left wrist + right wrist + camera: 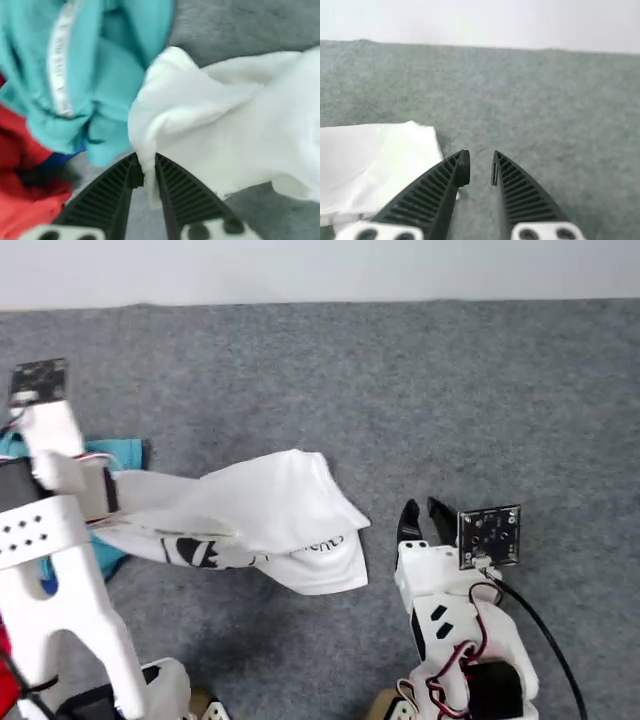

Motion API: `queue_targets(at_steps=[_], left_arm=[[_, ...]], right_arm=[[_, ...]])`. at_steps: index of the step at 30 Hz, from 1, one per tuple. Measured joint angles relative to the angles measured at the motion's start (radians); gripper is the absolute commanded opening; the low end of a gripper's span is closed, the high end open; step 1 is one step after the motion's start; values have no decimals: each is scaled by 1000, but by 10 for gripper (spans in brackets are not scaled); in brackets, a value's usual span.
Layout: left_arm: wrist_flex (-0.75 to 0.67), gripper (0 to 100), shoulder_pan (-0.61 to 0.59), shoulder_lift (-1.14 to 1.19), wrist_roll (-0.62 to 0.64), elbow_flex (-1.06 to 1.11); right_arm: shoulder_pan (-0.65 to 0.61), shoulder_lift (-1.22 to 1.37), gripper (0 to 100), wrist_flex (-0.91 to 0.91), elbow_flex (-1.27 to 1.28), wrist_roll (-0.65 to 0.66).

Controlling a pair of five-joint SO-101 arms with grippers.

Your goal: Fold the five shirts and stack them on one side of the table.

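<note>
White shirt [270, 515]: crumpled on grey table [450, 390], one edge pinched tight in left gripper [146, 169]. Right gripper [479, 167]: slightly parted, empty, just beside shirt. Teal shirt [75, 75], red shirt [20, 200]: heaped near left gripper.

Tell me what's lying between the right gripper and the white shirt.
Nothing lies there. In the high view, only a strip of bare grey table separates the right gripper from the white shirt.
</note>
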Motion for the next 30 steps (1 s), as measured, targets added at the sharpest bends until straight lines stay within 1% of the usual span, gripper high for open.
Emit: queue_targets(at_steps=[4, 6, 8, 11, 14, 16, 19, 22, 24, 27, 30], left_arm=[[0, 10, -127, 0, 0, 0], [0, 57, -190, 0, 0, 0], [0, 134, -227, 0, -2, 0], [0, 218, -239, 0, -25, 0], [0, 230, -236, 0, -35, 0], [0, 231, -207, 0, -49, 0], [0, 231, -140, 0, -61, -6], [-2, 229, -23, -2, -64, -58], [-2, 228, 94, -2, -64, -84], [-2, 228, 321, 6, -64, -89], [-2, 228, 529, 84, -64, -94]], right_arm=[[0, 0, 82, -6, 0, 14], [0, 0, 82, -6, 0, 14], [0, 0, 83, 0, 0, 14], [2, 0, 86, 40, 0, 14], [-9, -2, 86, 97, 0, 14], [-5, -2, 86, 124, 0, 14], [-3, -2, 86, 149, 0, 14], [-3, -2, 86, 153, 0, 14], [-3, -2, 86, 153, 0, 14], [-2, -2, 86, 158, 11, 15], [-3, 0, 86, 158, 40, 17]])
